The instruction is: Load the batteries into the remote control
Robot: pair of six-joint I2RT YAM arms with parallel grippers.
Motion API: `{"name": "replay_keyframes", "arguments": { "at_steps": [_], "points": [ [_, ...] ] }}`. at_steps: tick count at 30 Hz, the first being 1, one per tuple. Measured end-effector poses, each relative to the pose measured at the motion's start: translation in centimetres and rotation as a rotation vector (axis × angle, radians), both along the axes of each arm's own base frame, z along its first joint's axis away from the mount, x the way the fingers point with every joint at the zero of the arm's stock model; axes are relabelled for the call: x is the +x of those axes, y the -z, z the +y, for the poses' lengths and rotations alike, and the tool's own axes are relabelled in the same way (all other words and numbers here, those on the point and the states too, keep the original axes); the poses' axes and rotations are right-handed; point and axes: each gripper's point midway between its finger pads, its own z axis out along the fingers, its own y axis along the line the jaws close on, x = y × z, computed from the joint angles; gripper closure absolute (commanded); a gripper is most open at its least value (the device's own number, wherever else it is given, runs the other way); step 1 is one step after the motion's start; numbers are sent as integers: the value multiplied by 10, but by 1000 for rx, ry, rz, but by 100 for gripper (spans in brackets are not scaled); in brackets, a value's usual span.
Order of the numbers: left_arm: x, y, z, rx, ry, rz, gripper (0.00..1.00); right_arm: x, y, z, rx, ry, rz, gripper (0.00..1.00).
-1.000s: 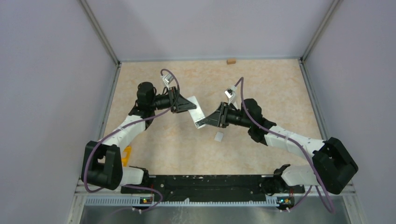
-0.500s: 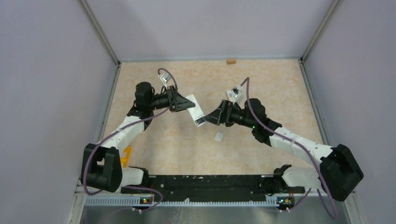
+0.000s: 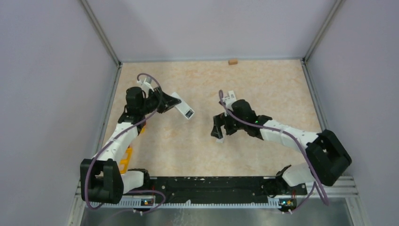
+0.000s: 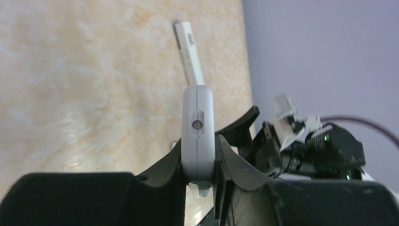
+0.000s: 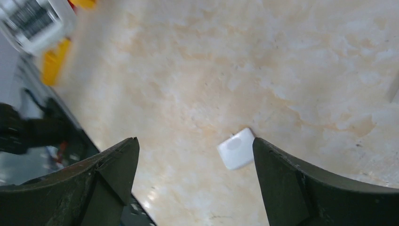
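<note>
My left gripper (image 4: 199, 162) pinches the white remote control (image 4: 197, 117) well left of the small white piece (image 5: 237, 148), above which my right gripper (image 5: 195, 143) hangs, fingers spread wide.

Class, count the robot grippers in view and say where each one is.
2. The left gripper, on the left, is shut on a white remote. The right gripper, on the right, hangs open over a small white piece. None seems hidden.

Beige marbled tabletop (image 3: 263, 80); pale lilac-grey walls (image 3: 207, 23) on three sides; metal corner posts (image 3: 100, 32); even light.
</note>
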Motion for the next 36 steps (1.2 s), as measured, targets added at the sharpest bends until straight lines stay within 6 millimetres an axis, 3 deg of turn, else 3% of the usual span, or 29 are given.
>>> {"name": "replay_keyframes", "arguments": {
  "at_steps": [3, 7, 11, 20, 27, 32, 36],
  "points": [
    [6, 13, 17, 56, -92, 37, 100, -13, 33, 2, -172, -97, -33, 10],
    [10, 28, 38, 109, -179, 89, 100, -16, 61, -11, -332, -190, -79, 10],
    [8, 39, 45, 135, -191, 123, 100, -14, 67, -17, -397, -273, -147, 11],
    [4, 57, 41, 137, -151, 191, 100, -11, 78, -14, -464, -414, -195, 20],
    [2, 62, 37, 131, -111, 212, 100, -16, 89, -14, -507, -461, -166, 34],
    [1, 63, 35, 124, -97, 220, 100, -13, 90, -11, -531, -470, -165, 52],
    [0, 62, 34, 119, -89, 218, 100, -12, 90, -8, -544, -472, -170, 52]
  ]
}}
